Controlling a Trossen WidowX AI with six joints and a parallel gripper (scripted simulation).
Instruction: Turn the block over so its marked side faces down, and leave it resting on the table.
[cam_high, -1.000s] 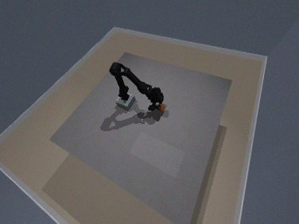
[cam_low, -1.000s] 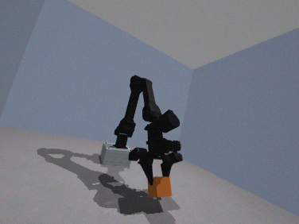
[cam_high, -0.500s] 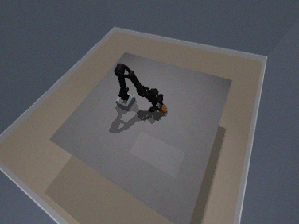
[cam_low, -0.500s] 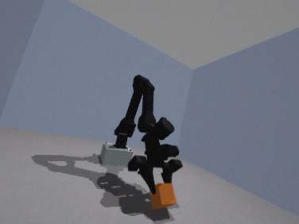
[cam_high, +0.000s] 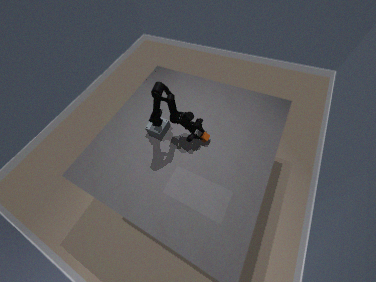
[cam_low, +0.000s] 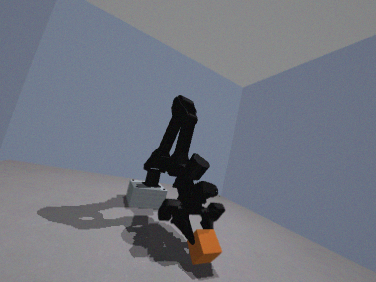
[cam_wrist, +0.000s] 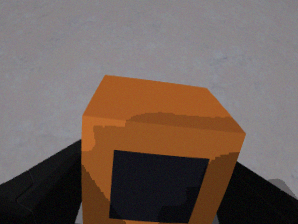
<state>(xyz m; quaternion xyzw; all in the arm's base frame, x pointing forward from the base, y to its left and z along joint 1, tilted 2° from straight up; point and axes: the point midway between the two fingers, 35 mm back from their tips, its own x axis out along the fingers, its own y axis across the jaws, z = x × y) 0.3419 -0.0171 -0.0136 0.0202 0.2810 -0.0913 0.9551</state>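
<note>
The orange block (cam_high: 205, 136) (cam_low: 206, 246) (cam_wrist: 155, 97) is between the fingers of my gripper (cam_high: 201, 134) (cam_low: 200, 236) (cam_wrist: 153, 157), which is shut on it. The block is tilted, and its shadow beneath it in the exterior view suggests it is a little above the table (cam_high: 240, 115). Its marked side, with a dark square (cam_wrist: 150, 172), faces back toward the wrist camera between the fingers. That side is hidden in the top and exterior views. The gripper slopes forward and down.
The arm's pale base (cam_high: 158, 129) (cam_low: 146, 195) stands behind the gripper. A lighter rectangle (cam_high: 200, 194) shows on the grey surface in the top view. Dark shadows of the arm (cam_low: 162, 242) lie beside the block.
</note>
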